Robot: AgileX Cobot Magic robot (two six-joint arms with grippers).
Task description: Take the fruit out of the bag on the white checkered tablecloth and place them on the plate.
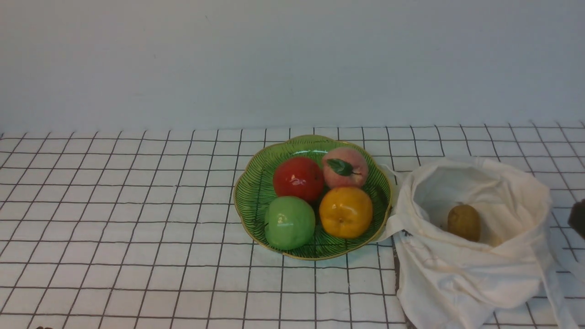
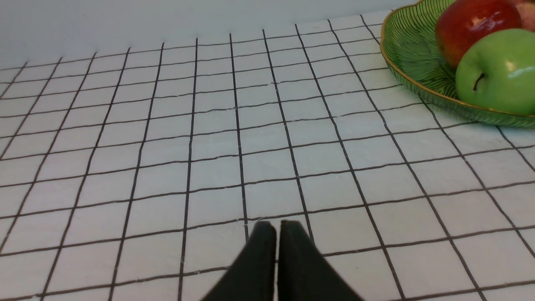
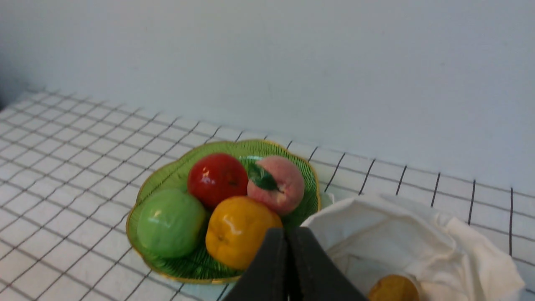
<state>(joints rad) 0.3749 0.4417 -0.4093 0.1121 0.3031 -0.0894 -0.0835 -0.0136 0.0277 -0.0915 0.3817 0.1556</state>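
The pink peach (image 1: pixel 345 167) with its green leaf lies on the green plate (image 1: pixel 251 196), at its far right; it also shows in the right wrist view (image 3: pixel 278 184). The brown kiwi (image 1: pixel 463 222) lies inside the open off-white bag (image 1: pixel 457 274), right of the plate on the checkered tablecloth (image 1: pixel 114 205). In the right wrist view the kiwi (image 3: pixel 393 288) shows inside the bag (image 3: pixel 418 234). My right gripper (image 3: pixel 286 234) is shut and empty, above the bag's near side; only a dark tip (image 1: pixel 578 219) shows in the front view. My left gripper (image 2: pixel 277 225) is shut and empty, low over bare cloth left of the plate (image 2: pixel 413 62).
A red apple (image 1: pixel 298 178), a green apple (image 1: pixel 289 222) and an orange (image 1: pixel 345 212) fill the rest of the plate. The bag's handle (image 1: pixel 562 274) trails toward the front right. A plain wall stands behind the table.
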